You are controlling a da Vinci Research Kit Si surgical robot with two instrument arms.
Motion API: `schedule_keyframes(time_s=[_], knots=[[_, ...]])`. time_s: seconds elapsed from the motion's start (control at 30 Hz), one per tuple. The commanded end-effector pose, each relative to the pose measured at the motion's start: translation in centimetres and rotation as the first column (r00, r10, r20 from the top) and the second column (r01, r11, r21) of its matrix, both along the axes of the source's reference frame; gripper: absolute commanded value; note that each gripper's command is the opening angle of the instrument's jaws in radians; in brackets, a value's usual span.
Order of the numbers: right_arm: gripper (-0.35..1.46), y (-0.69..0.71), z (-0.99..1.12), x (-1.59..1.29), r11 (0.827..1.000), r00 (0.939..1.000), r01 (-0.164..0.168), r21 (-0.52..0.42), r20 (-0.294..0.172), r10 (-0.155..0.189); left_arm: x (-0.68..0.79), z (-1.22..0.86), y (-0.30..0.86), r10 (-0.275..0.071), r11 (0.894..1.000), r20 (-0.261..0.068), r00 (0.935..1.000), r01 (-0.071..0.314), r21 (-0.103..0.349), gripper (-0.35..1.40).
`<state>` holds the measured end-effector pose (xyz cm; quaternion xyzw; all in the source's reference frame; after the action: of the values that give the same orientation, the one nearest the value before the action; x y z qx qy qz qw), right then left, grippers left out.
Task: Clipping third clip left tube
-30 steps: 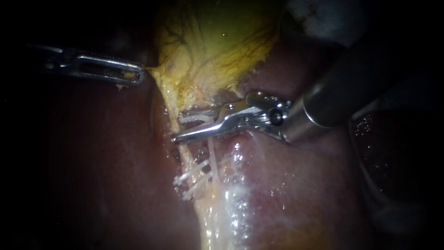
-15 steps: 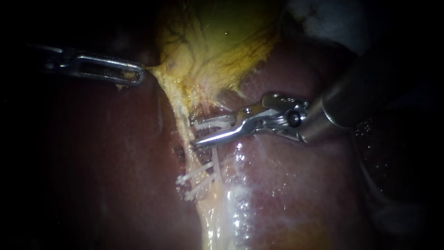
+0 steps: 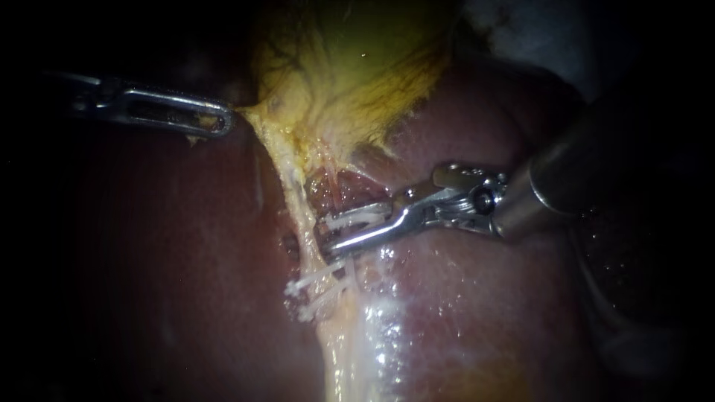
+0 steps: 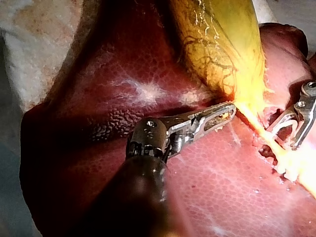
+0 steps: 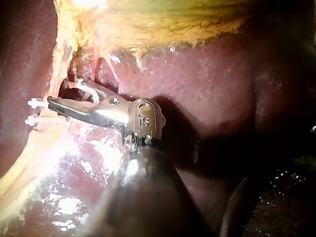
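Holding a third clip (image 3: 356,219) just short of the left tube (image 3: 296,197)

Through the endoscope we saw two white clips (image 3: 311,281) already set across the pale yellow left tube, low on it, one just below the other. Our right tool (image 3: 329,235), its shaft entering from the right, sat just above those clips. Its jaws stood a little apart. The third clip lay between them along the upper jaw, and we could not tell whether it touched the lower jaw.

The jaw tips were just beside the tube, on its right, and did not appear to straddle it. Our left tool (image 3: 223,119) had its jaws closed on the lower edge of the gallbladder (image 3: 350,59). It held that edge out to the left, so the tube stood taut over the dark red liver (image 3: 484,313).

We judged the step unfinished. The tube was exposed and the clip was in the tool, but the jaws had yet to pass around the tube above the two clips and squeeze shut.
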<state>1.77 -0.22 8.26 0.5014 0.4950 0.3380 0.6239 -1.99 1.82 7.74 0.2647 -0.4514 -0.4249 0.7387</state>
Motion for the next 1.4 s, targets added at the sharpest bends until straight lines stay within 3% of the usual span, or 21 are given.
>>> schedule_keyframes(time_s=[0.03,0.2,0.37,0.57,0.73,0.87,1.1,1.4], knots=[[0.53,-0.03,0.02,0.01,1.0,1.0,0.003,-0.003,0.002,-0.003,0.0,0.0,0.0,0.0,1.0,0.0,1.0,0.0,0.0,-0.35],[0.54,-0.14,0.14,0.02,1.0,0.9998,0.014,0.002,0.014,-0.014,0.0,0.0,0.0,0.0,1.0,0.0,1.0,0.0,0.0,-0.35],[0.55,-0.16,0.19,0.09,1.0,0.9998,0.015,-0.001,0.015,-0.015,0.0,0.0,0.0,0.0,1.0,0.0,1.0,0.0,0.0,-0.35],[0.55,-0.17,0.19,0.27,1.0,0.9994,-0.002,0.023,-0.034,0.002,0.0,0.0,0.0,0.0,1.0,0.0,1.0,0.0,0.0,-0.35],[0.55,-0.23,0.13,0.4,0.998,0.9955,-0.009,0.063,-0.094,0.015,0.0,0.0,0.0,0.0,1.0,0.0,1.0,0.0,0.0,-0.35],[0.55,-0.29,0.07,0.5,0.995,0.9899,-0.032,0.095,-0.134,0.045,0.0,0.0,0.0,0.0,1.0,0.0,1.0,0.0,0.0,-0.35],[0.54,-0.34,-0.06,0.6,0.989,0.9887,-0.087,0.119,-0.111,0.101,0.0,0.0,0.0,0.0,1.0,0.0,1.0,0.0,0.0,-0.35],[0.53,-0.18,-0.26,0.62,0.981,0.985,-0.136,0.138,-0.087,0.149,0.0,0.0,0.0,0.0,1.0,0.0,1.0,0.0,0.0,-0.35]])
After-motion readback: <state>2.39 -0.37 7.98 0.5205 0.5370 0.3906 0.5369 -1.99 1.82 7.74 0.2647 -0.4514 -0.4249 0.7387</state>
